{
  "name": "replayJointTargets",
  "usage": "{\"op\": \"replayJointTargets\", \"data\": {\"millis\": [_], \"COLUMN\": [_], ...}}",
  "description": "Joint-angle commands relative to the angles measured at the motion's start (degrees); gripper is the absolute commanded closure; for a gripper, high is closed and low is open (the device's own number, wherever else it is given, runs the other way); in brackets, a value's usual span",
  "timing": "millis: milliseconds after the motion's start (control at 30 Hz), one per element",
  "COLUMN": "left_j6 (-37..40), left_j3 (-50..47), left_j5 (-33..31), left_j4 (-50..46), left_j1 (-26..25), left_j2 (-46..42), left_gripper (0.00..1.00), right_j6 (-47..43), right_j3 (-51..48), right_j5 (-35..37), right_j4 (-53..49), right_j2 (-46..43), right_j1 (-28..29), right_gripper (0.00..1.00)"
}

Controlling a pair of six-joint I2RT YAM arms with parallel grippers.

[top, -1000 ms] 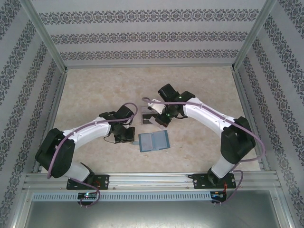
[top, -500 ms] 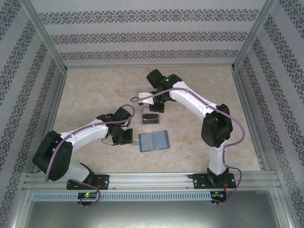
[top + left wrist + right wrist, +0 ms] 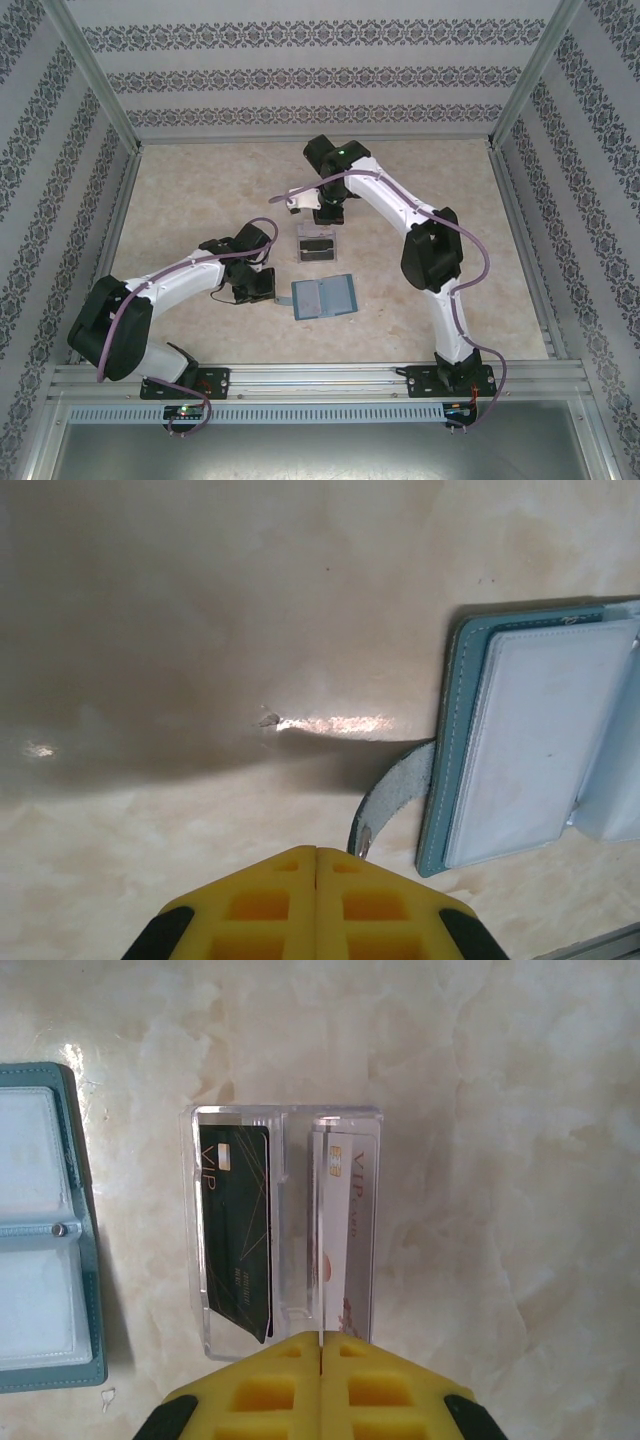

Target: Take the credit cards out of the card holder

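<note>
Evidently the left gripper (image 3: 316, 852) (nearer arm, fingers pressed together, empty) sits just left of the unfolded card holder (image 3: 323, 297); the credit cards (image 3: 236, 1230) lie beyond the holder, lengthwise toward the right gripper (image 3: 321, 1338), likewise closed, empty

top: high behind, looking down on table (image 3: 190, 190) | wrists: close, facing down | shared: card holder (image 3: 323, 297)
</note>
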Motion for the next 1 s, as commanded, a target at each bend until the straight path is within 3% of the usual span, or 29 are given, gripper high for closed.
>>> {"op": "replayJointTargets", "data": {"millis": [0,300,500,633,967], "left_j6": [0.1,0.3,0.2,0.5,1.0], "left_j3": [0.3,0.5,0.4,0.8,1.9], "left_j5": [0.2,0.1,0.2,0.3,1.8], "left_j4": [-0.1,-0.8,-0.7,-0.8,0.1], "left_j1": [0.9,1.3,1.3,1.4,1.3], "left_j2": [-0.4,-0.7,-0.7,-0.3,1.0], "left_gripper": [0.95,0.95,0.95,0.95,0.95], "right_j6": [-1.8,-2.0,-2.1,-0.5,5.1], "right_j3": [3.3,6.2,6.3,6.4,1.5], "right_j5": [-1.4,-2.1,-2.7,0.7,2.3], "right_j4": [-3.8,-5.4,-6.3,-4.7,0.7], "right_j2": [2.2,5.8,6.2,5.6,0.1], "right_j1": [-0.1,0.1,0.2,0.1,1.1], "right_gripper": [0.98,0.95,0.88,0.79,0.78]}}
